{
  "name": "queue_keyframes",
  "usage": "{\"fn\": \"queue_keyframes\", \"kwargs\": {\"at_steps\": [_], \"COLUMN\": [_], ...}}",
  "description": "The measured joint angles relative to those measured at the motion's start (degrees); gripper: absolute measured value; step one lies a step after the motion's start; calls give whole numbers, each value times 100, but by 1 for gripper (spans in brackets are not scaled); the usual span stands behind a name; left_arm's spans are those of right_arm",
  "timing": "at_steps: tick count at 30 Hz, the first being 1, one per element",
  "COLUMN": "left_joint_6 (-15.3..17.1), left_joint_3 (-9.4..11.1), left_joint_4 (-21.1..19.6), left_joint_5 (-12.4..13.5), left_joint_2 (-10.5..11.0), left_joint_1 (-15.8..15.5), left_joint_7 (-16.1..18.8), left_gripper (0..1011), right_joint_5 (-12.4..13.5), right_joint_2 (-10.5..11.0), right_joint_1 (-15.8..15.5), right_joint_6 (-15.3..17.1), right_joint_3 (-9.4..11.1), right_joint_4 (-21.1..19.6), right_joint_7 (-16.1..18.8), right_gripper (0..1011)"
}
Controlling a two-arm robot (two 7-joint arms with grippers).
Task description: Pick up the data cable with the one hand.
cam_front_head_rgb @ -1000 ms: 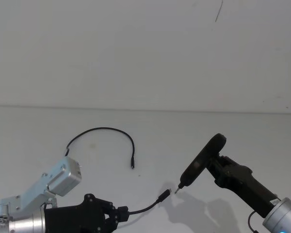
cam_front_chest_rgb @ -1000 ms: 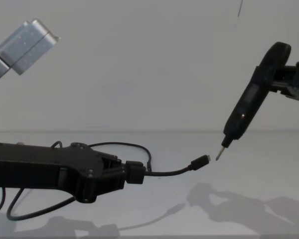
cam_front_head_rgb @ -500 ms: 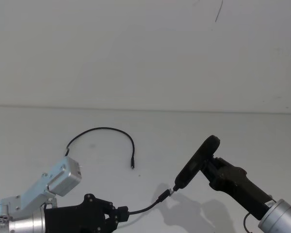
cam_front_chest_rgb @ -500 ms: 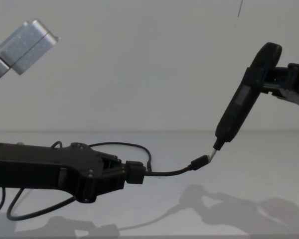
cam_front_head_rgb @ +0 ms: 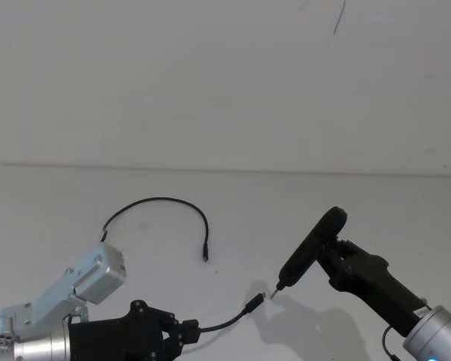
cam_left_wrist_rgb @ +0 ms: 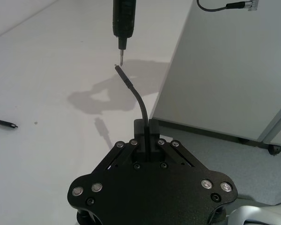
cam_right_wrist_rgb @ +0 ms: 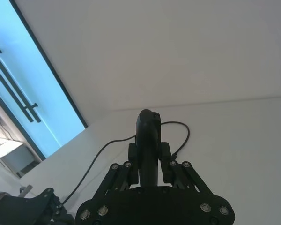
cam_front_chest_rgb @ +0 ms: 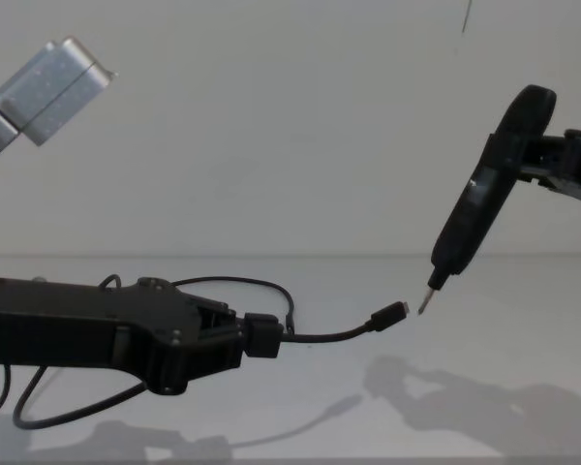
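The data cable [cam_front_head_rgb: 165, 199] is a thin black cord that arcs over the white table, and its far plug [cam_front_head_rgb: 205, 256] lies flat. My left gripper [cam_front_head_rgb: 183, 334], blocky and black, is shut on the cable just behind its near plug [cam_front_chest_rgb: 389, 315]. That plug sticks out to the right above the table. From the left wrist the cable [cam_left_wrist_rgb: 139, 99] curves up out of the gripper [cam_left_wrist_rgb: 147, 140]. My right gripper [cam_front_head_rgb: 337, 259] is shut on a slim black pen-like tool [cam_front_chest_rgb: 477, 221]. The tool's thin metal tip [cam_front_chest_rgb: 424, 301] hangs a small gap from the plug.
The table [cam_front_head_rgb: 361, 203] is white and bare, with a plain white wall behind it. A loop of cable [cam_front_chest_rgb: 68, 412] lies under the left arm. A silver block [cam_front_head_rgb: 98, 274] sits on the left arm. In the left wrist view a grey panel [cam_left_wrist_rgb: 234, 70] stands beside the table.
Half a second ago the tool tip touched the held plug. It has since drawn back to the right, leaving a small gap. The left gripper and cable have stayed still.
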Motion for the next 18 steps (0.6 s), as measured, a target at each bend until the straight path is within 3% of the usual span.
{"fn": "queue_keyframes", "kwargs": {"at_steps": [18], "left_joint_6": [0], "left_joint_3": [0], "left_joint_4": [0], "left_joint_5": [0], "left_joint_2": [0], "left_joint_1": [0], "left_joint_7": [0], "left_gripper": [51], "right_joint_5": [149], "right_joint_2": [14], "right_joint_1": [137], "right_joint_6": [2], "right_joint_3": [-57], "right_joint_4": [96], "right_joint_7": [-39], "right_gripper": [269]}}
